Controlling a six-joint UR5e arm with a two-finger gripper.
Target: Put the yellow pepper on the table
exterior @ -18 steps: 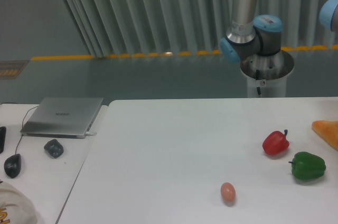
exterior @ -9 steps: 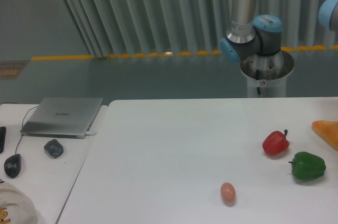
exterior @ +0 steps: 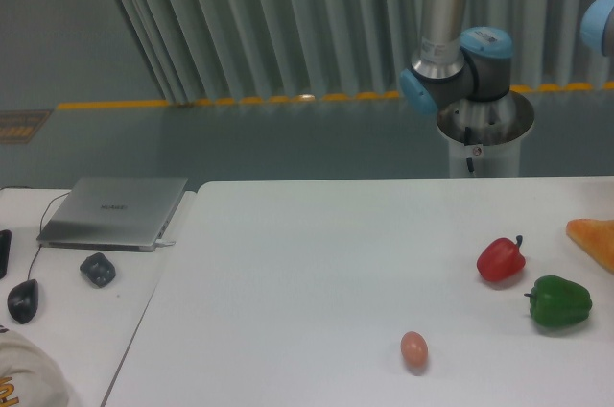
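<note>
On the white counter, in the one fixed view, nothing has shifted over the last second: the arm's base and elbow stand exactly where they did, so I judge the placing is not visibly advancing. The tool is out of frame, so whether it is open or gripping cannot be told, and the yellow pepper is nowhere in sight, perhaps held above the view, perhaps not. Counted: one red pepper, one green pepper, one egg, one orange wedge.
</note>
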